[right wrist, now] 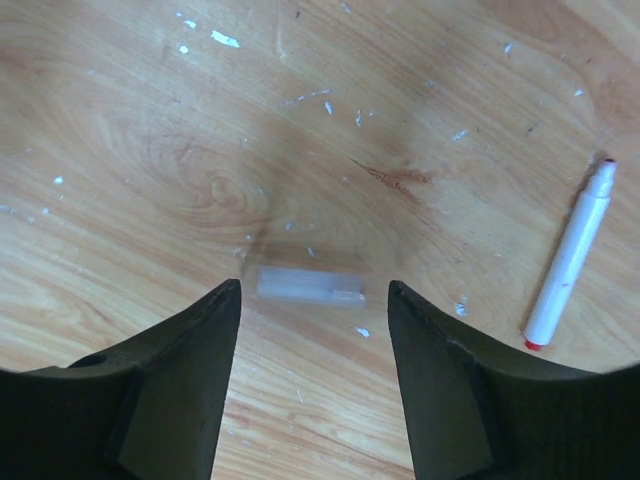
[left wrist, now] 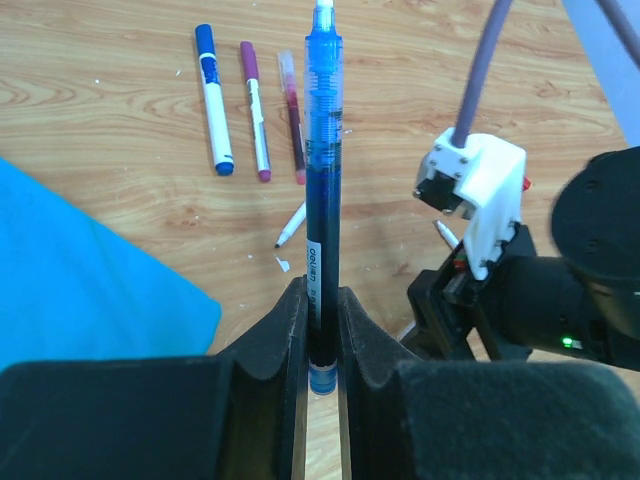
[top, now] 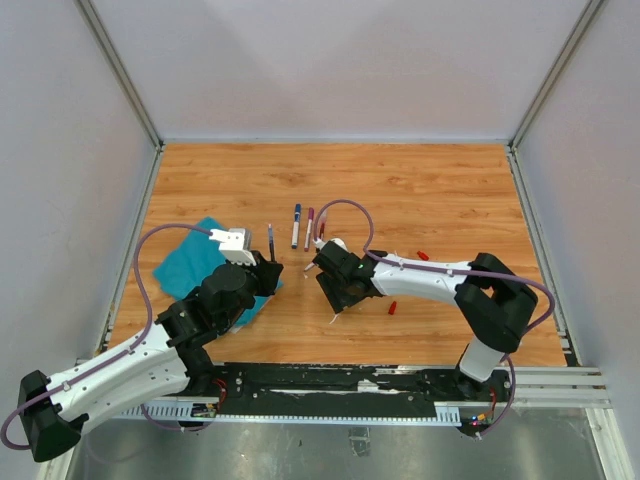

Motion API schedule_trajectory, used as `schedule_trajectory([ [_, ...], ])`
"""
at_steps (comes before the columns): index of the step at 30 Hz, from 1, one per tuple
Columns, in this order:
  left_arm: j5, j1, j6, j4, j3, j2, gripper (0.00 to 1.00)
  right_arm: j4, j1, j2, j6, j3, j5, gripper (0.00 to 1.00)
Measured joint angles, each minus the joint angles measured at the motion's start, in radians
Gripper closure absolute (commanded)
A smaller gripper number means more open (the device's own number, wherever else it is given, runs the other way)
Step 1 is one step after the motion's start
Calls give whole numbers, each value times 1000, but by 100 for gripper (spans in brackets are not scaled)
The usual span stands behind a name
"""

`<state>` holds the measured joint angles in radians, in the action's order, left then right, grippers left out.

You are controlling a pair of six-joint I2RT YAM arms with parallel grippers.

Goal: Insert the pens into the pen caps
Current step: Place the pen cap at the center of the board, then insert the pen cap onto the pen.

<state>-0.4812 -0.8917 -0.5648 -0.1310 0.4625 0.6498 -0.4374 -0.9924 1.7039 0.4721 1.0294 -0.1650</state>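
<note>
1. We see our left gripper (left wrist: 320,305) closed on a blue pen (left wrist: 323,150), which points straight ahead from between the fingers.
2. Ahead and to the left of these fingers, three capped pens (left wrist: 254,110) lie side by side. A teal cloth (left wrist: 90,280) is at their left.
3. Our right gripper (right wrist: 313,292) is spread wide. A clear cap (right wrist: 305,285) lies on the table (right wrist: 150,150) between its fingers, and a white pen (right wrist: 570,260) lies further right.
</note>
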Motion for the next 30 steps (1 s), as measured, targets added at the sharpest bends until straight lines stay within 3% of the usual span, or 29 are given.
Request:
schedule_trajectory([
  [5,-7,0,3,-4,1,1,99,29,0,-115,-126,-30,1,33],
  [10,-17,0,4,-7,1,0,99,60,0,-220,-356,-60,66,31],
  [18,-24,0,8,-17,1,-6,99,21,0,-106,-633,-53,215,37],
  [30,-57,0,7,-54,1,-84,99,-17,0,10,-739,7,234,43],
])
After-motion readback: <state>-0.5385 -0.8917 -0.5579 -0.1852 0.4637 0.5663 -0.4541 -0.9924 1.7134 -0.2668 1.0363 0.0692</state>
